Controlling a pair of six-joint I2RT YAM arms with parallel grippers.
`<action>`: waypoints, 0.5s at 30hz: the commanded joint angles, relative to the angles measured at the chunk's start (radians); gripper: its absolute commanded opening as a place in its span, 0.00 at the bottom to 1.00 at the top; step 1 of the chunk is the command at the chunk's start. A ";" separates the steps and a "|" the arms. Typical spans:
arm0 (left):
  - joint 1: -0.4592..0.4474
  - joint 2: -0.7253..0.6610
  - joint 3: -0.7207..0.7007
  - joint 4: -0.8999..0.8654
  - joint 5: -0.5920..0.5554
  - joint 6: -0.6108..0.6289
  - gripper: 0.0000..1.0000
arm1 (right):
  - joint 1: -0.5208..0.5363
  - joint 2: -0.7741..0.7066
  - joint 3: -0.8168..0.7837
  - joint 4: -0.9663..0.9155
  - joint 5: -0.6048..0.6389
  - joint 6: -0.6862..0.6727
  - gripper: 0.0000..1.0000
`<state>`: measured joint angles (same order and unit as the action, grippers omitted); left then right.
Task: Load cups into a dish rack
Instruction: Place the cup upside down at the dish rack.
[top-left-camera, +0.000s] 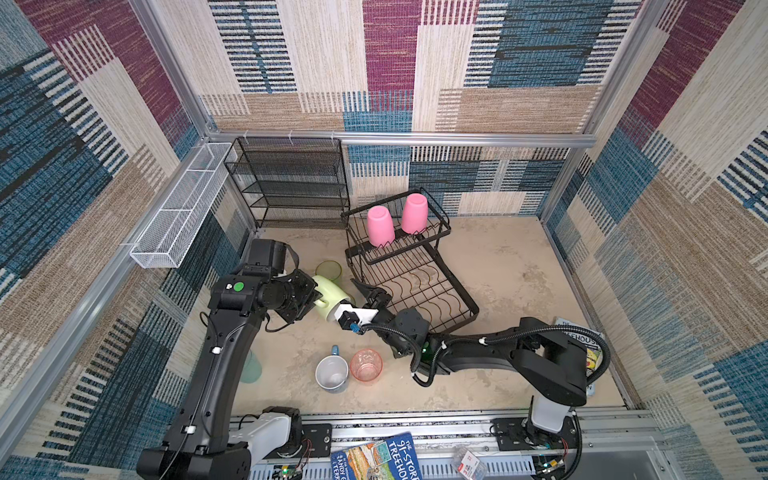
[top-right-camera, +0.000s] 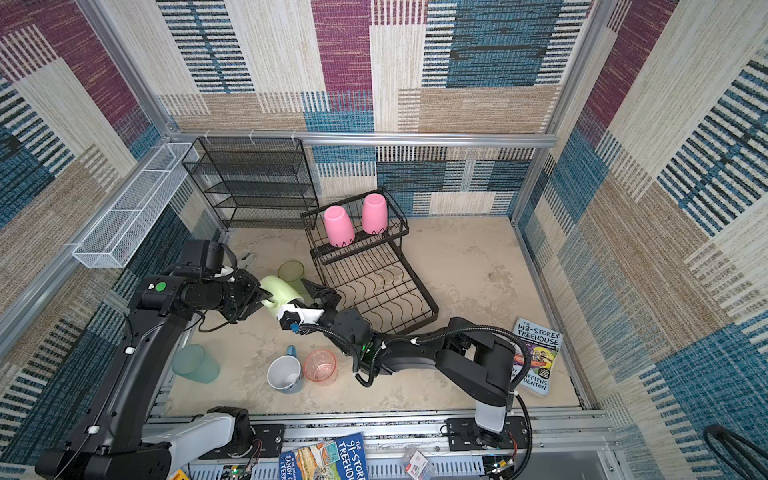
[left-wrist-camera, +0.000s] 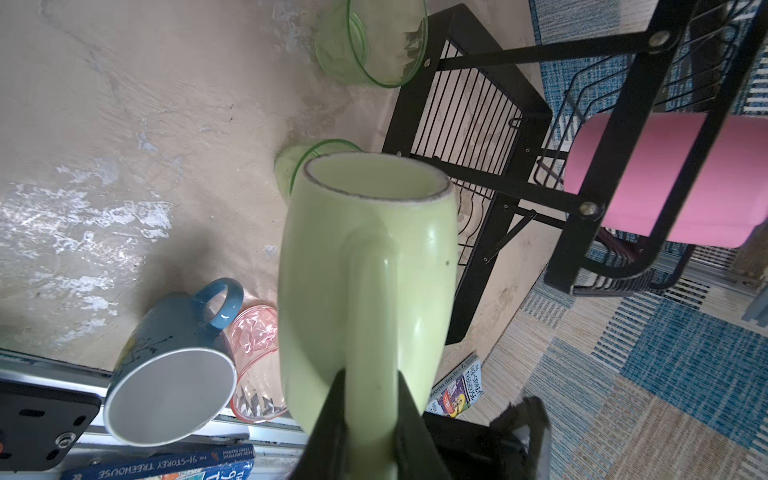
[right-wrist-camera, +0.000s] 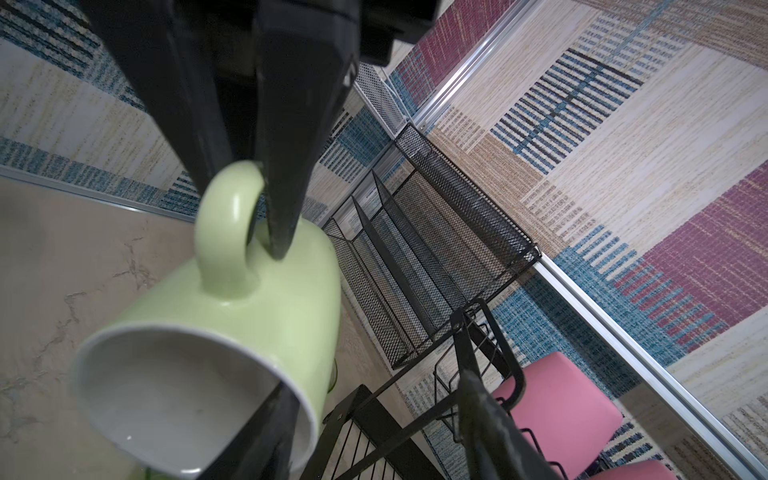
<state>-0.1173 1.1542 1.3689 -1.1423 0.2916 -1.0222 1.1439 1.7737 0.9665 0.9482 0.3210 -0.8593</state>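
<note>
Two tumblers (top-left-camera: 380, 226) are standing inverted in the dish rack's (top-left-camera: 457, 282) upper basket. A mug (top-left-camera: 332, 293) is hanging just left of the rack; a second mug (top-left-camera: 331, 374) and another tumbler (top-left-camera: 366, 365) are sitting together in front.

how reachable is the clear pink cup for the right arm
Probably yes: the clear pink cup stands uncovered beside the right arm, though the right gripper, open against the pale-green mug, must back off first.
</note>
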 joint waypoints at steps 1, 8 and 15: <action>-0.005 0.004 0.013 0.007 -0.061 0.046 0.00 | -0.001 -0.042 -0.017 0.005 -0.012 0.060 0.62; -0.048 -0.004 0.007 0.006 -0.182 0.074 0.00 | -0.001 -0.156 -0.062 -0.090 -0.045 0.186 0.62; -0.142 -0.022 0.008 0.007 -0.357 0.091 0.00 | -0.003 -0.299 -0.107 -0.220 -0.075 0.366 0.63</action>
<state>-0.2295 1.1404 1.3708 -1.1576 0.0528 -0.9653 1.1431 1.5139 0.8711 0.7868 0.2687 -0.6106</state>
